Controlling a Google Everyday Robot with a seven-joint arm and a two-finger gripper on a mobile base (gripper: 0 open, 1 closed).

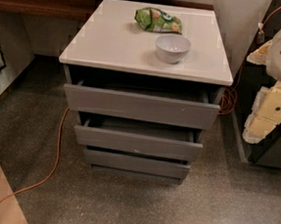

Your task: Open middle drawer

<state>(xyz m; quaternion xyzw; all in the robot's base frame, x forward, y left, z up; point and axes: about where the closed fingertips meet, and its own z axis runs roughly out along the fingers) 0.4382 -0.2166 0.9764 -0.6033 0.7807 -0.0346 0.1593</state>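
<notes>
1. A white bowl [172,48] and a green snack bag [157,20] sit on the cabinet's white top [112,43]. An orange cable [57,146] trails over the speckled floor at left.
2. The top drawer [141,107] juts out furthest, overhanging the one below.
3. The gripper [273,112] hangs at the right edge, well apart from the cabinet, holding nothing visible; it is open.
4. The middle drawer [137,144], flat matte grey with a pale speck near its lower edge, stands partly pulled out between the top and bottom fronts.
</notes>
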